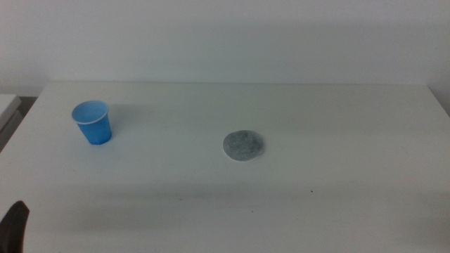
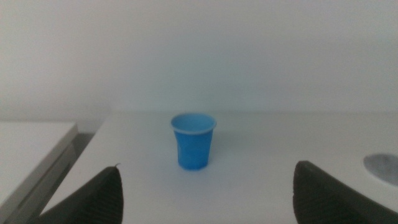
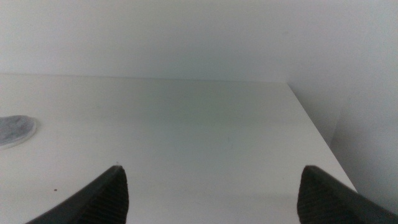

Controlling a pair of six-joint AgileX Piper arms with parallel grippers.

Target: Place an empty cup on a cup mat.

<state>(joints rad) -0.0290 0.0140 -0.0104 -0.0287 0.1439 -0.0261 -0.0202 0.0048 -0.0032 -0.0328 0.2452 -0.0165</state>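
Note:
The blue cup stands upright and empty on the white table at the far left. The grey round cup mat lies flat near the table's middle, well apart from the cup. My left gripper is open, with the cup ahead between its wide-spread jaws and the mat's edge off to one side. Only a dark jaw tip of it shows at the middle view's bottom left. My right gripper is open and empty, out of the middle view, with the mat at the frame's edge.
The white table ends at a far edge against a pale wall. A lower white surface lies beyond the table's left edge, across a narrow gap.

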